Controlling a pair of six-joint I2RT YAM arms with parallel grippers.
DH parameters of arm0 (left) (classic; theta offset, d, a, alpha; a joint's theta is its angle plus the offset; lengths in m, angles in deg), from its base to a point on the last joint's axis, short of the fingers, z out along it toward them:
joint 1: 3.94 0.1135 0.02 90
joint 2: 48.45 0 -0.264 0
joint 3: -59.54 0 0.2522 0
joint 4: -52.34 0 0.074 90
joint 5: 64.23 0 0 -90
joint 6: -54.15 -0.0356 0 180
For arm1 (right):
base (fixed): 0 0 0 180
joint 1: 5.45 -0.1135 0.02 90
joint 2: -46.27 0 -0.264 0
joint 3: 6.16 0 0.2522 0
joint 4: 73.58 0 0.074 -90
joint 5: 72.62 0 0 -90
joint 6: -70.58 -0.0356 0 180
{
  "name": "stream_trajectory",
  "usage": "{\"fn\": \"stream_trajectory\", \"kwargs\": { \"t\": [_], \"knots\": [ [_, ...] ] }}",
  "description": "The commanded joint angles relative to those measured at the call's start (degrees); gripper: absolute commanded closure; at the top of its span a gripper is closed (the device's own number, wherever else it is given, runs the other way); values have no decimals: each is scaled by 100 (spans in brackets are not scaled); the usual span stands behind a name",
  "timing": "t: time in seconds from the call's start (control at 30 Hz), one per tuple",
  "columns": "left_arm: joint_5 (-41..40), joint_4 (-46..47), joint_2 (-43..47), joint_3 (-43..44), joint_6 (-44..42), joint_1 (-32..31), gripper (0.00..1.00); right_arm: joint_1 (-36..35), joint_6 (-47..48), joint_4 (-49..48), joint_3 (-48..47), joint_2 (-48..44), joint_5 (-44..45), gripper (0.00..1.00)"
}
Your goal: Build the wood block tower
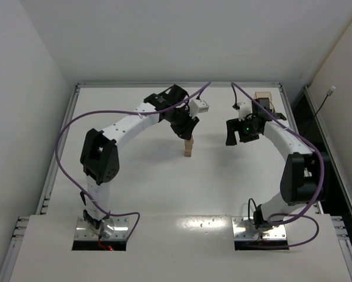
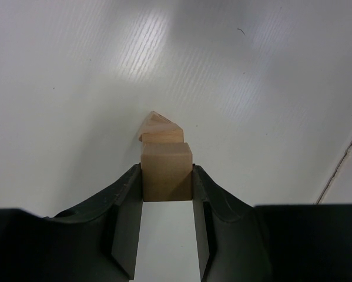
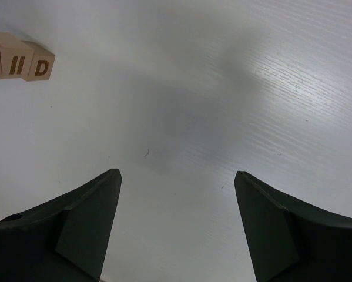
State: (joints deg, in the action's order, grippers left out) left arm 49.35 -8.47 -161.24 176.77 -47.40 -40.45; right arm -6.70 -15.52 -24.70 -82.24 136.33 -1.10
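Observation:
My left gripper [image 1: 185, 133] is shut on a small tan wood block [image 2: 167, 176] and holds it right over the tower [image 1: 189, 148], a short column of tan cubes near the table's middle. In the left wrist view the lower cubes [image 2: 160, 129] peek out beyond the held block, turned a little against it. I cannot tell whether the held block rests on them. My right gripper [image 1: 231, 134] is open and empty, to the right of the tower; its jaws [image 3: 177, 172] stand wide over bare table. Cubes with dark markings [image 3: 23, 56] show at that view's top left.
A translucent tan plastic tray [image 1: 264, 97] sits at the back right behind the right arm. White walls close in the table [image 1: 134, 194] at the back and sides. Purple cables loop from both arms.

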Motion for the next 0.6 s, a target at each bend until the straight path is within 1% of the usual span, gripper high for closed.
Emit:
{"fn": "stream_trajectory", "kwargs": {
  "t": [0.0, 0.33, 0.53, 0.57],
  "knots": [
    [7, 178, -94, 245, 21, -58, 88, -15, 41, -171, -96, -76, -121, 25],
    [7, 178, -147, 245, 74, -58, 86, -15, 41, -171, -96, -76, -121, 25],
    [7, 178, -147, 245, 126, -58, 81, -15, 41, -171, -96, -76, -121, 25],
    [7, 231, -147, 245, 127, -58, 78, -15, 41, -171, -96, -76, -121, 25]
  ]
}}
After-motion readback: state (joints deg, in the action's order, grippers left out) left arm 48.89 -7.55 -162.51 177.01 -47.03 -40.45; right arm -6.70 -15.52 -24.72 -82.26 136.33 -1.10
